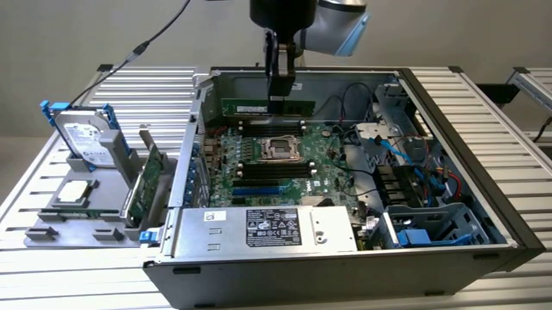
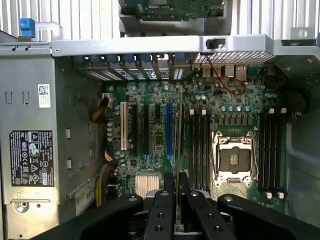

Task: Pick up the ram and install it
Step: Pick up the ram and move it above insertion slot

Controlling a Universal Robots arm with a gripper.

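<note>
Ram: green stick (image 1: 245,107), upper centre of the exterior view, held level on its long edge, clear above the motherboard (image 1: 250,187).
Jaws: nearly closed, pinching the ram from above near mid-length; probably so both ends stay free to meet a slot.
Slots: black memory slots (image 1: 274,169) flank the CPU socket (image 1: 280,147) below; they look empty.
Surround: open computer case (image 1: 457,148) lying on the slatted tabletop (image 1: 483,90).

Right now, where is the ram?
In the exterior view the ram is clamped in the gripper inside the open computer case, above the board by the near memory slots, on the near side of the CPU socket.
</note>
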